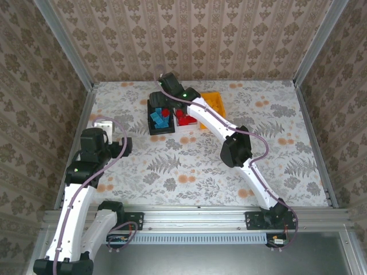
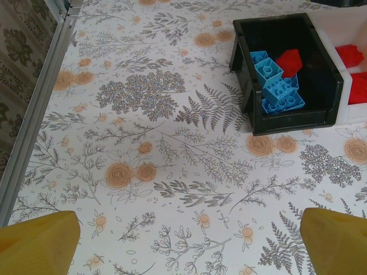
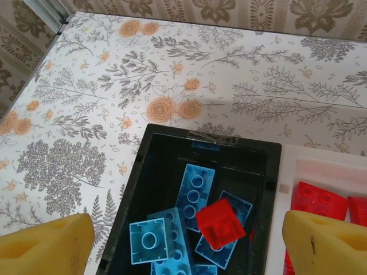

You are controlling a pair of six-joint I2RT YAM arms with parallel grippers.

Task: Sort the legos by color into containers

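Toward the far edge of the floral table (image 1: 172,172), seen from above, a black bin (image 1: 153,127), white bin (image 1: 189,128) and orange bin (image 1: 215,102) sit in a row between damask-papered walls (image 1: 189,34). The right gripper (image 1: 164,98) hangs over the black bin. At the left wrist, the left gripper (image 2: 186,252) gapes wide, empty, above bare table. At the right wrist, the fingers are spread, holding nothing, over blue legos (image 3: 195,189) and one red brick (image 3: 222,224) inside the black bin.

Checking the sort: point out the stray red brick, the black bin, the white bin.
red brick (image 3: 222,224), right wrist view, top face.
black bin (image 3: 137,195), right wrist view, left wall.
white bin (image 3: 327,157), right wrist view, far rim.
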